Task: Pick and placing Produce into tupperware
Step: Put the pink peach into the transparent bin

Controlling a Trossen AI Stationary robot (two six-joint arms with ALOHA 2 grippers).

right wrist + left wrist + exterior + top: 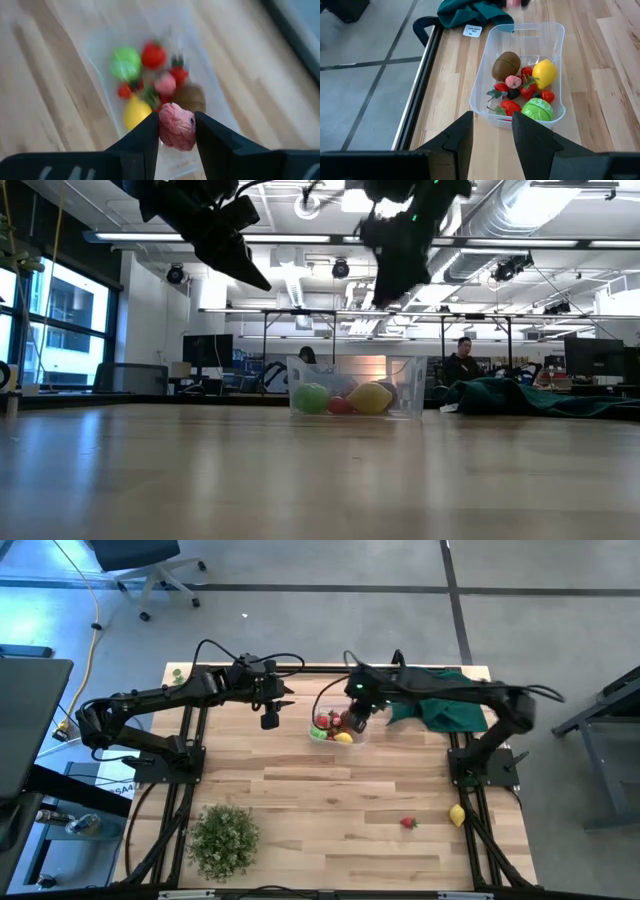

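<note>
The clear tupperware (pixel 336 726) sits on the far middle of the table. It holds a kiwi (pixel 506 65), a yellow lemon (pixel 544 73), a green ball (pixel 538 109) and several small red fruits. My right gripper (pixel 177 131) hovers above the tub and is shut on a pink, wrinkled toy fruit (pixel 177 125). My left gripper (pixel 492 131) is open in the air just left of the tub. A red strawberry (pixel 408 823) and a lemon (pixel 457 815) lie on the near right of the table. My right gripper pinches the pink wrinkled fruit (pixel 176 134) between its two fingers, one on each side of it. The fingers point down from above. The fruit is lifted clear, over the tub's contents.
A dark green cloth (pixel 446 706) lies right of the tub at the far right edge. A bushy green plant (pixel 222 838) stands at the near left corner. Bare wood stretches across the middle and near side of the table (pixel 320 800).
</note>
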